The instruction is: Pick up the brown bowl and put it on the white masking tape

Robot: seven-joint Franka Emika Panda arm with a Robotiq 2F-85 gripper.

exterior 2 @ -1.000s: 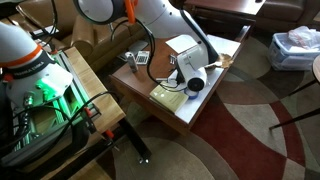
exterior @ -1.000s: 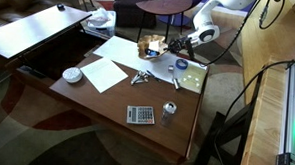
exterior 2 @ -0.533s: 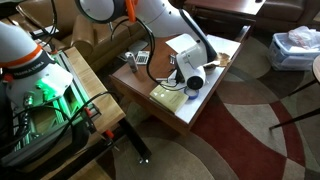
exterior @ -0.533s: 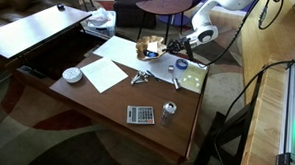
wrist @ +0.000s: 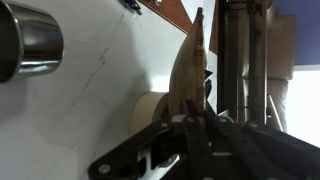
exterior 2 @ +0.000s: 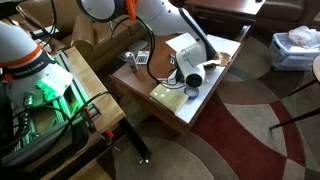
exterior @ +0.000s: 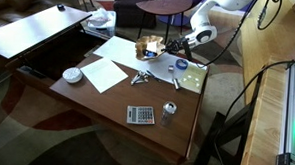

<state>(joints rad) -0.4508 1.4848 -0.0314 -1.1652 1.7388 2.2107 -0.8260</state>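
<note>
nearly done: bowl gripped, already over the tape

your pick looks complete, judging by the wrist view. the gripper [wrist: 205, 95] is clamped on the rim of the brown bowl [wrist: 188, 60]. the bowl shows edge-on there, as a thin brown sliver running up the middle of the picture. in an exterior view the arm reaches over the far end of the wooden table [exterior: 107, 96]. that view is too small to show whether there is a gap under the bowl. my reading is that the bowl is resting on the tape, not carried.

the white masking tape [wrist: 150, 112] peeks out from just beside the bowl's lower edge, lying on a pale sheet of paper [wrist: 90, 110]. whether bowl and roll touch i cannot see, because the bowl hides that side of the ring. a shiny metal cylinder [wrist: 25, 40] sits well apart from both, at the edge of the wrist view.

what is left for you is only to let go and back away. the roll is smaller than the bowl, so an off-centre landing could let the bowl tip off once released.
</note>
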